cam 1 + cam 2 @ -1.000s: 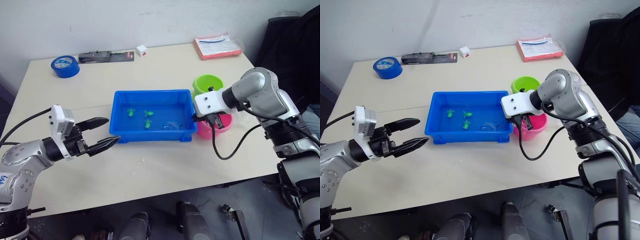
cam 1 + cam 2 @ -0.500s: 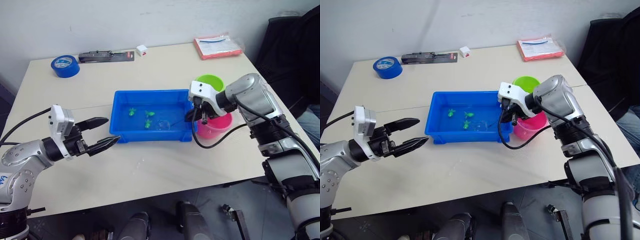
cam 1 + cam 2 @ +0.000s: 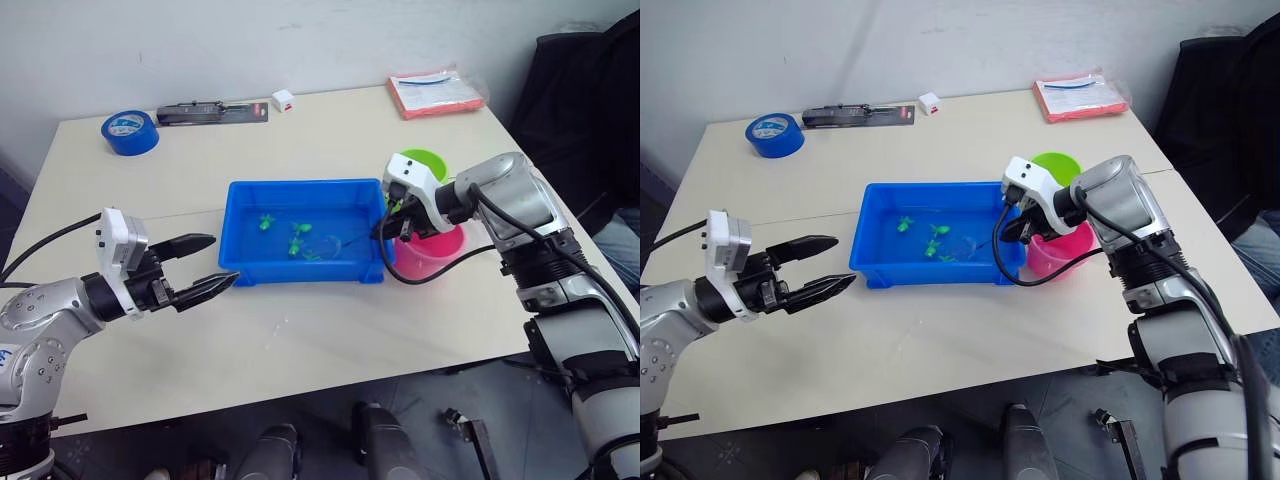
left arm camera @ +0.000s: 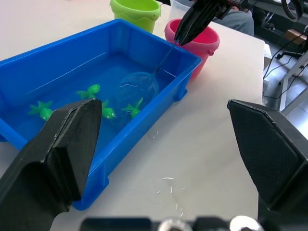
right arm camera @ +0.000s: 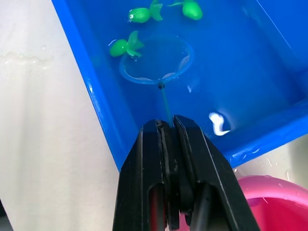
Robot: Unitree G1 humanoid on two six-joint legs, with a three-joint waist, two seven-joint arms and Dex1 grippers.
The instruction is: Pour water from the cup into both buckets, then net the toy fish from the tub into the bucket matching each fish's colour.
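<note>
The blue tub [image 3: 300, 186] holds water and several green toy fish [image 4: 107, 113]. My right gripper [image 5: 166, 124] is shut on the net's thin handle at the tub's right end. The net's hoop [image 5: 156, 60] lies in the water, right beside one green fish [image 5: 124, 46]. The pink bucket [image 3: 436, 252] stands just right of the tub, and the green bucket [image 3: 422, 162] is behind it. A clear edge, perhaps the cup [image 4: 179, 6], peeks out by the pink bucket. My left gripper [image 3: 226, 259] hangs open over the table left of the tub, holding nothing.
A blue tape roll [image 3: 129, 132], a black tool [image 3: 212, 113] and a small white block [image 3: 283, 99] lie along the table's far edge. At the far right corner lies a red packet [image 3: 437, 92]. Water drops [image 4: 166, 185] dot the table before the tub.
My right wrist has turned and drawn back a little. The net's hoop has slid left through the water towards the fish. The left arm has stayed put.
</note>
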